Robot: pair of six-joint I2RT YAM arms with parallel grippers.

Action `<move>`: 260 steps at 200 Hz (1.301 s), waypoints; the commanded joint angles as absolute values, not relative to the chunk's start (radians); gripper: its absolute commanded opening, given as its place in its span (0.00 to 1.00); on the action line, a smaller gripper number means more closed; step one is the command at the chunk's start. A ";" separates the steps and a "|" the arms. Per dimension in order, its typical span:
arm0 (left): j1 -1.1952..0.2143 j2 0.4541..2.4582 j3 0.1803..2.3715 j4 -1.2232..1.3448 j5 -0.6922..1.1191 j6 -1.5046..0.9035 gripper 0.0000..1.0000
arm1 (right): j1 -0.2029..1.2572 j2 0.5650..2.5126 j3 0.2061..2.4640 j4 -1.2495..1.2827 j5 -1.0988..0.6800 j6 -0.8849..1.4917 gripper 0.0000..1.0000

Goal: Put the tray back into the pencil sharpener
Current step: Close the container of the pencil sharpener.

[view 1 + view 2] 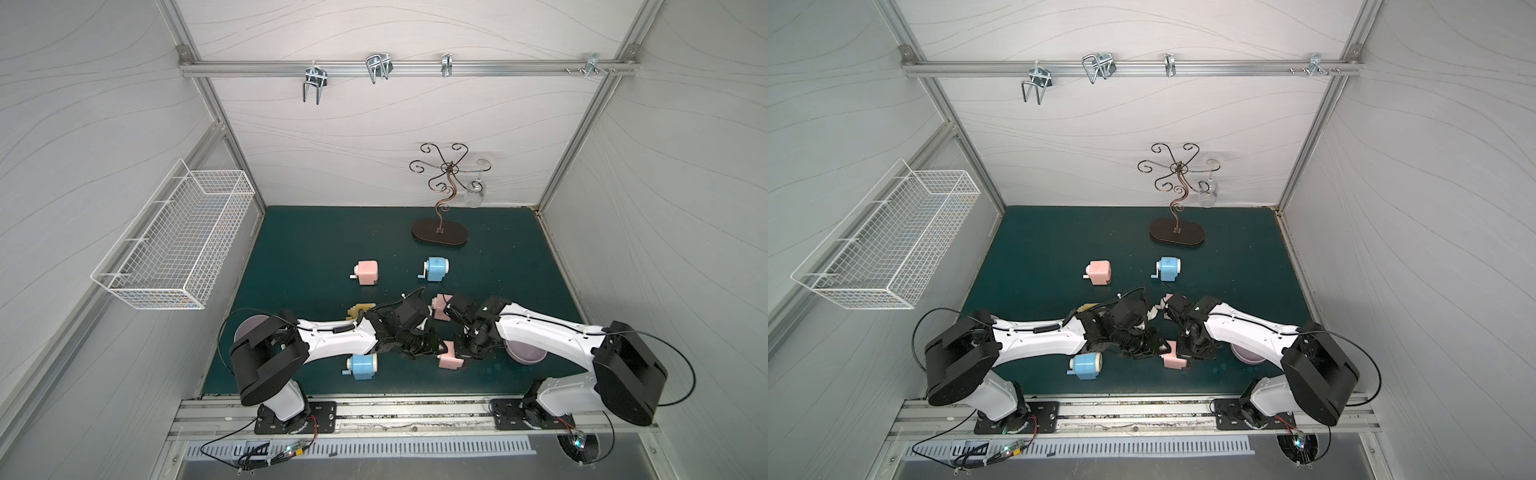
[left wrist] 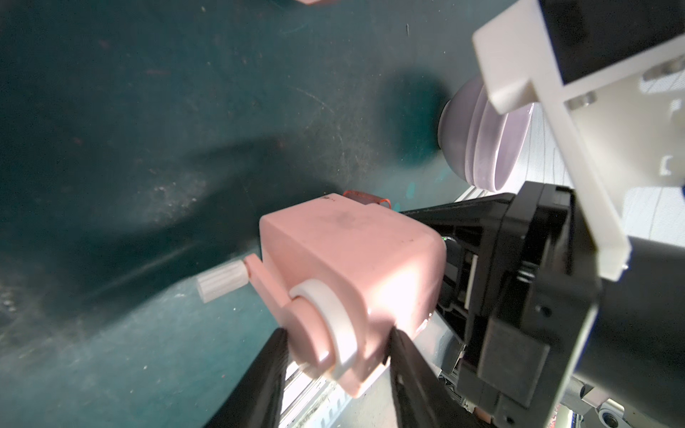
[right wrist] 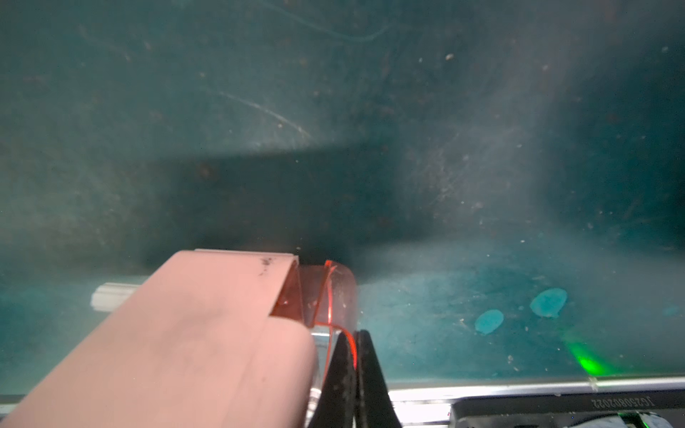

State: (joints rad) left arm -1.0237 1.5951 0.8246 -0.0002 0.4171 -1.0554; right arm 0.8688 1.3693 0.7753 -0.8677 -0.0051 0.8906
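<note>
Soft, even light fills both top views; the walls (image 1: 374, 137) bow at the edges. Wrist views are hazy and blurred; the sharpener (image 2: 348, 266) glares, shadowing the table (image 2: 148, 111).

- Pencil sharpener (image 2: 348, 259), in left claw (image 2: 337, 344), was smooth matt plastic.
- Tray (image 3: 333, 296), at right claw (image 3: 356, 339) tips, was glossy clear plastic.
- Mat (image 3: 259, 111) below claws looked dull, scuffed.
</note>
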 commanded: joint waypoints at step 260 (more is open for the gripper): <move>-1.030 1.641 0.856 -0.047 0.403 -1.065 0.47 | 0.795 1.183 0.782 -0.945 -0.031 0.881 0.13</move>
State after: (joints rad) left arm -1.0260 1.6127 0.8371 0.0063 0.4232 -1.0554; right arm 0.8101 1.2205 0.7490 -0.8814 -0.0391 0.8909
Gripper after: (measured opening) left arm 0.468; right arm 0.127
